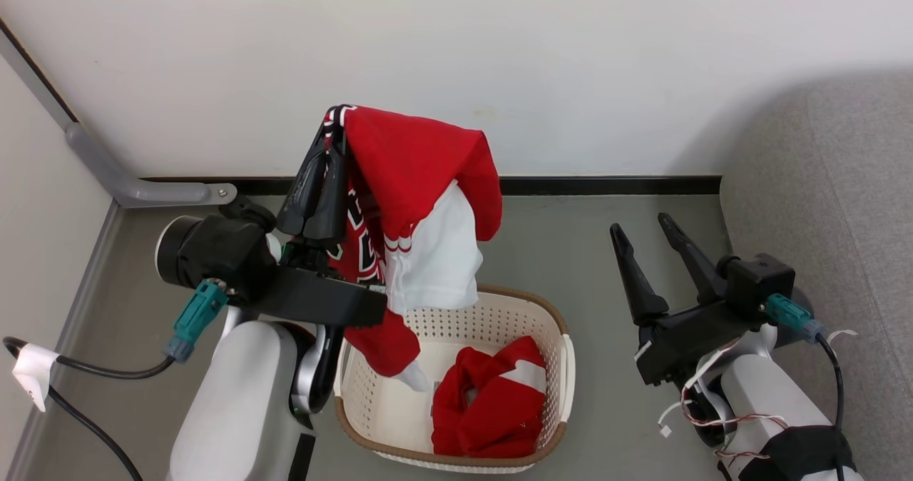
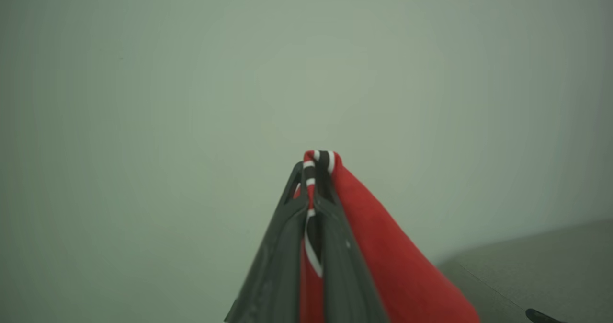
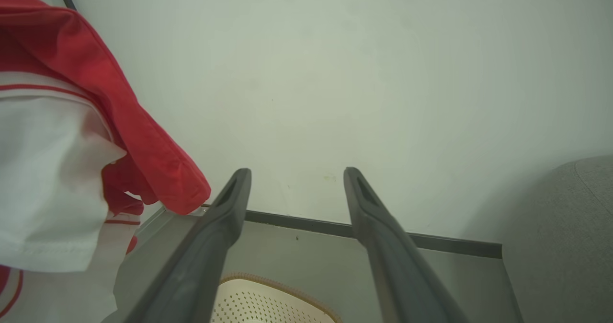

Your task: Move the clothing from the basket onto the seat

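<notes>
My left gripper [image 1: 335, 120] is raised above the basket and shut on a striped edge of a red jersey [image 1: 421, 174]. The jersey has a white panel and black-and-white print, and it drapes down so its lower end hangs inside the basket [image 1: 549, 310]. In the left wrist view the gripper [image 2: 313, 169] pinches black-and-white trim of the jersey [image 2: 383, 256]. A second red garment with white panels, the shorts [image 1: 492, 406], lies crumpled in the basket. My right gripper [image 1: 640, 224] stands open and empty to the basket's right, its fingers [image 3: 225, 217] spread apart. The grey sofa [image 1: 820, 181] is at far right.
A white wall with a dark skirting strip [image 1: 606, 185] runs behind the basket. A grey metal bracket [image 1: 135, 185] sits in the left corner. A black cable [image 1: 85, 370] trails over the grey floor at lower left. The sofa edge [image 3: 565, 227] is close beside my right arm.
</notes>
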